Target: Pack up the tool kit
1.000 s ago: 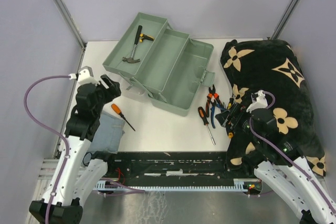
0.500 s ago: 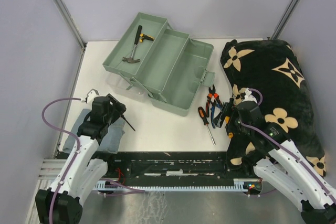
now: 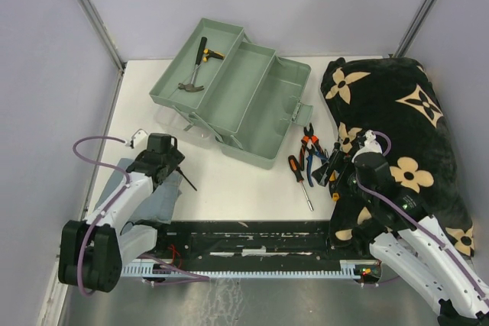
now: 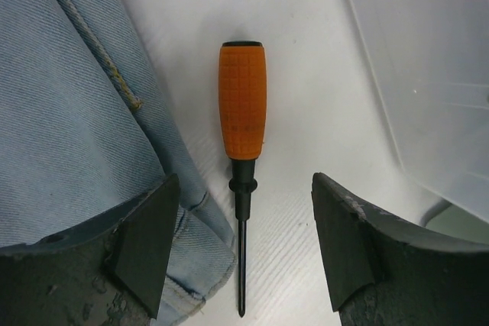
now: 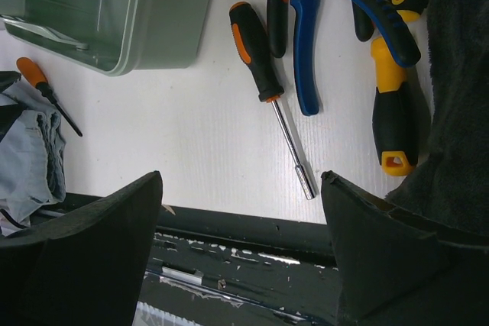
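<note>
Jaws spread and empty, both arms. Top view: pale green metal toolbox (image 3: 244, 104) open at back of white surface (image 3: 229, 181), small hammer (image 3: 196, 66) in tray. L wrist: orange-handled screwdriver (image 4: 243, 112) between left jaws, just beside blue denim cloth (image 4: 69, 112); prob. light, stiff, so take ribbed handle. R wrist: black-orange driver (image 5: 252, 47), blue pliers (image 5: 306, 59) ahead of right jaws, near black blanket (image 5: 458, 74); open room toolbox-side.

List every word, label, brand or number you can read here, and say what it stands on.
No readable text in any view.
orange screwdriver: moulded grid texture on the handle, no lettering legible.
black blanket: beige flower marks only, no letters.
toolbox: plain, no label visible.
</note>
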`<state>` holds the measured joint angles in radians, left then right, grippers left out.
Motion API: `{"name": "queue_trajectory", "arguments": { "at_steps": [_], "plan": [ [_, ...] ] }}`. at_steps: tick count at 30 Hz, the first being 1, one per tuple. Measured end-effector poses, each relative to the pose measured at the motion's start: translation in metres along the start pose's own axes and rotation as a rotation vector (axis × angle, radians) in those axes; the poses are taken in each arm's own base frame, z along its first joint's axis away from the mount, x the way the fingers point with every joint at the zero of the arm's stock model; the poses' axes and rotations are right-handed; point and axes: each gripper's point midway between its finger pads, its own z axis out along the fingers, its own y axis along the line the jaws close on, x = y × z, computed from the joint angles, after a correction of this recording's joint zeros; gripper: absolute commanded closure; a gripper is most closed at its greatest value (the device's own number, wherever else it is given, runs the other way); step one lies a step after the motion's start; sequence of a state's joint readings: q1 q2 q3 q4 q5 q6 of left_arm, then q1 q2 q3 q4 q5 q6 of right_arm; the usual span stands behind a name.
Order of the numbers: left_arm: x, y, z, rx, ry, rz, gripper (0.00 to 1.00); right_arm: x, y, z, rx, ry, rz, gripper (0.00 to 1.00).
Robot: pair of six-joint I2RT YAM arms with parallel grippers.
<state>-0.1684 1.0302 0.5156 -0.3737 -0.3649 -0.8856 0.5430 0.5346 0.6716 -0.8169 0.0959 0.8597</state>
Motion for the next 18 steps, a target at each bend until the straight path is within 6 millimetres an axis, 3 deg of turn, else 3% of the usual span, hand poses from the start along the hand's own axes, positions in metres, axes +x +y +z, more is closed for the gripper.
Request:
{"name": "queue_trajectory", "arguments": {
  "at_steps": [10, 18],
  "plan": [
    [0.018, 0.009, 0.028, -0.099, 0.066, 0.024, 0.25, 0.004, -0.004, 0.008, 0.037, 0.033, -0.004, 0.07],
    [0.016, 0.005, 0.038, -0.141, 0.095, 0.033, 0.31, 0.006, -0.004, 0.011, 0.043, 0.043, -0.001, 0.07]
  ]
}}
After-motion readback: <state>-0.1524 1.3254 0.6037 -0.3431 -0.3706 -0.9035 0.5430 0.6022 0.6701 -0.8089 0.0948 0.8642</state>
